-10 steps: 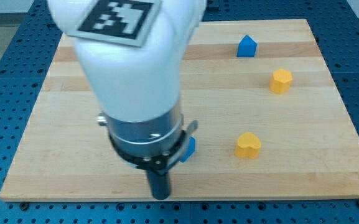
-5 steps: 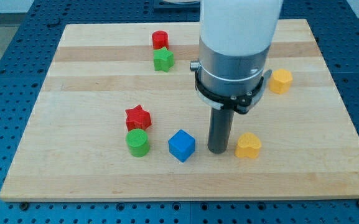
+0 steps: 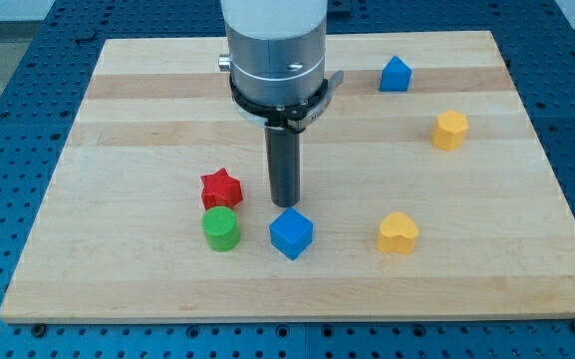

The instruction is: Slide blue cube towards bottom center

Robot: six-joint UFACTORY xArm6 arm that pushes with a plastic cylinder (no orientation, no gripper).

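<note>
The arm's dark rod, which has no jaws to open or close, sets its tip (image 3: 284,204) just above the small blue cube (image 3: 291,233) lying low on the wooden board (image 3: 118,140) near centre, so a push toward the view's bottom looks lined up

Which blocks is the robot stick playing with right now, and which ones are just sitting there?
In the job:
- blue cube, near the board's bottom middle
- my tip, just above the cube toward the view's top

Just lying about:
- red star
- green cylinder
- yellow heart
- yellow hexagon
- small blue block, top right
</note>
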